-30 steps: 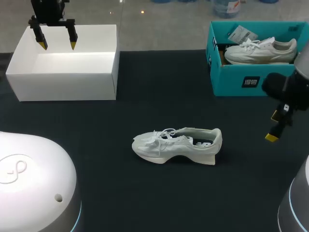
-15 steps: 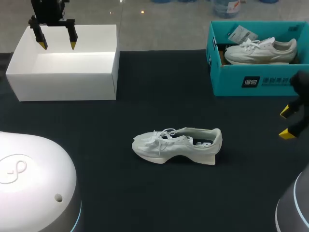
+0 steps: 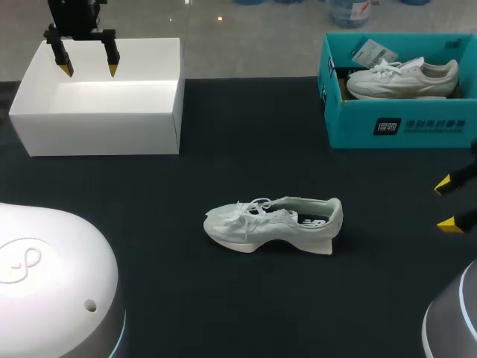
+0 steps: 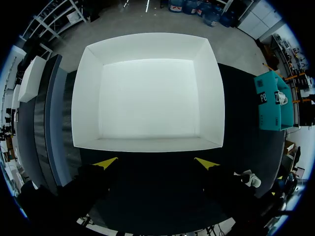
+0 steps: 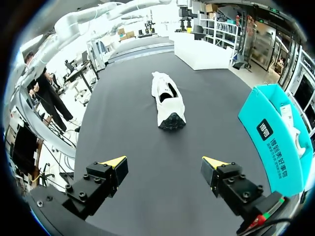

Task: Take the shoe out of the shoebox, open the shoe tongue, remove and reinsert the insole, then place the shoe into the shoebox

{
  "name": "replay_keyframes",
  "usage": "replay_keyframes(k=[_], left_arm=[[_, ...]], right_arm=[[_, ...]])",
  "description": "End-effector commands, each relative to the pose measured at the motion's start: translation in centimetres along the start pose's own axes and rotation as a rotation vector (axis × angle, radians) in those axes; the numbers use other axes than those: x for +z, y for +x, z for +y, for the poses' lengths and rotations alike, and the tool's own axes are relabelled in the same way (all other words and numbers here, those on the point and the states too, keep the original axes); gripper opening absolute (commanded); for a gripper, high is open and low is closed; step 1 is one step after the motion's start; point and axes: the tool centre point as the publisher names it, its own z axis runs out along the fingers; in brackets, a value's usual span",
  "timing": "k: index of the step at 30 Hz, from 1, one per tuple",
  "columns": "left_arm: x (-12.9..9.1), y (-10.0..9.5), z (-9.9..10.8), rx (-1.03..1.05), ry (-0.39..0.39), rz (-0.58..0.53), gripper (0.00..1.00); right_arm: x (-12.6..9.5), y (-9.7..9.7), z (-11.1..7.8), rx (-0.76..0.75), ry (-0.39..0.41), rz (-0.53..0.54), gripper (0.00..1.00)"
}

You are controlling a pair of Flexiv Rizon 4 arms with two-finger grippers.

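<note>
Head view, first entry: what stands mid-table?
— One white shoe [image 3: 272,224], upright on its sole on the dark table [image 3: 223,306], toe toward the view's left, laces on top. It is well apart from both boxes.

— Boxes?
— Two. The white shoebox [image 3: 97,136] is open-topped at the far left. The teal box [image 3: 402,128] is at the far right, with a second shoe [image 3: 402,78] lying inside it.

— Left gripper?
— The left gripper [image 3: 89,71] hangs over the white shoebox by its near wall, jaws released and wide. In the left wrist view the left gripper [image 4: 156,163] has the box's white wall [image 4: 86,98] and floor ahead of its tips.

— Right gripper?
— The right gripper [image 3: 446,203] is at the table's right edge, jaws released, touching no object. In the right wrist view the right gripper [image 5: 164,162] has the white shoe [image 5: 167,101] well ahead, heel toward the fingers. The teal box [image 5: 273,142] is off to one side.
</note>
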Motion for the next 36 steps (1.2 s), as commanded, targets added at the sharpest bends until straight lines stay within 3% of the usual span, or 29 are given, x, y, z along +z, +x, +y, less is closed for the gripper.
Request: replay_keyframes(k=[1, 12, 17, 20, 36], left_arm=[[0.0, 0.0, 0.0, 0.000, 0.000, 0.000, 1.00], [0.0, 0.0, 0.0, 0.000, 0.000, 0.000, 1.00], [0.0, 0.0, 0.0, 0.000, 0.000, 0.000, 1.00], [0.0, 0.0, 0.0, 0.000, 0.000, 0.000, 1.00], [0.0, 0.0, 0.0, 0.000, 0.000, 0.000, 1.00]], right_arm=[[1.4, 0.5, -0.7, -0.039, -0.131, -0.052, 1.00], [4.8, -0.8, -1.2, -0.078, -0.235, -0.098, 1.00], [6.0, -1.4, -0.7, -0.100, -0.213, -0.078, 1.00], [6.5, -1.6, -0.8, -0.031, -0.127, -0.048, 1.00], [6.5, -1.6, -0.8, -0.031, -0.127, -0.048, 1.00]])
